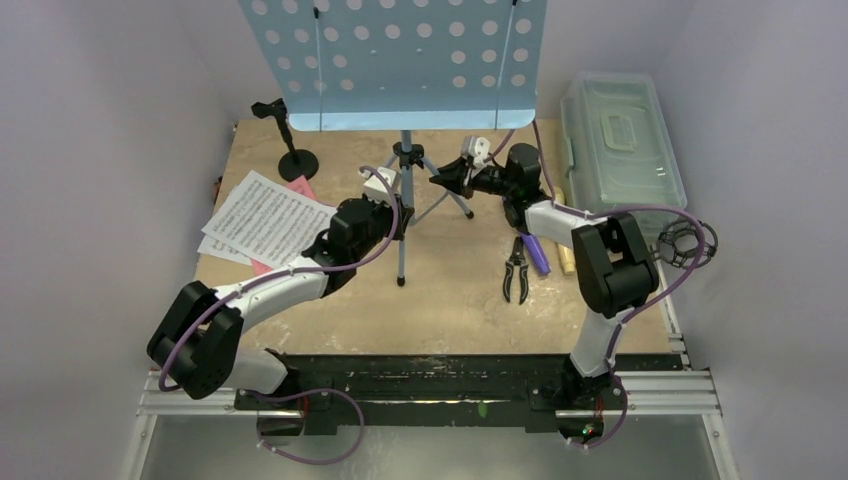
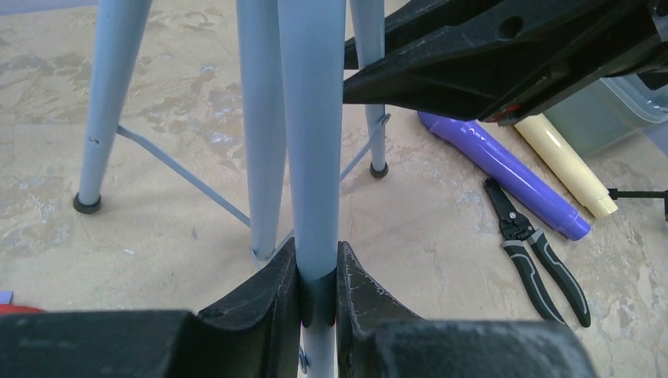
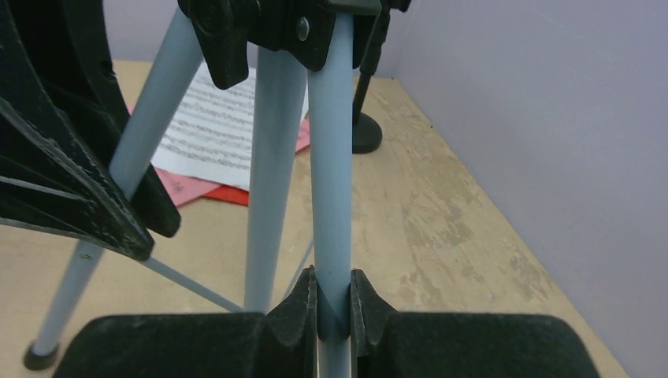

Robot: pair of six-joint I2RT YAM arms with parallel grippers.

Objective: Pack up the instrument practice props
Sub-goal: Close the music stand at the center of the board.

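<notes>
The light-blue perforated music desk (image 1: 395,60) stands on its tripod legs (image 1: 403,235) at the middle back. My left gripper (image 2: 315,253) is shut on one pale blue leg tube (image 2: 311,157); in the top view it sits just left of the stand (image 1: 385,192). My right gripper (image 3: 334,281) is shut on another leg (image 3: 331,173), on the stand's right side (image 1: 452,182). A purple microphone (image 1: 538,255) and a cream microphone (image 1: 566,262) lie side by side to the right. White sheet-music pages (image 1: 265,215) over red ones (image 3: 228,193) lie left. The black round-base pole (image 1: 290,140) stands back left.
Black pliers (image 1: 516,270) lie next to the purple microphone. A translucent grey-green plastic box (image 1: 620,140) with its lid on sits at the back right. A black ring-shaped object (image 1: 690,245) rests at the table's right edge. Purple walls close in on three sides.
</notes>
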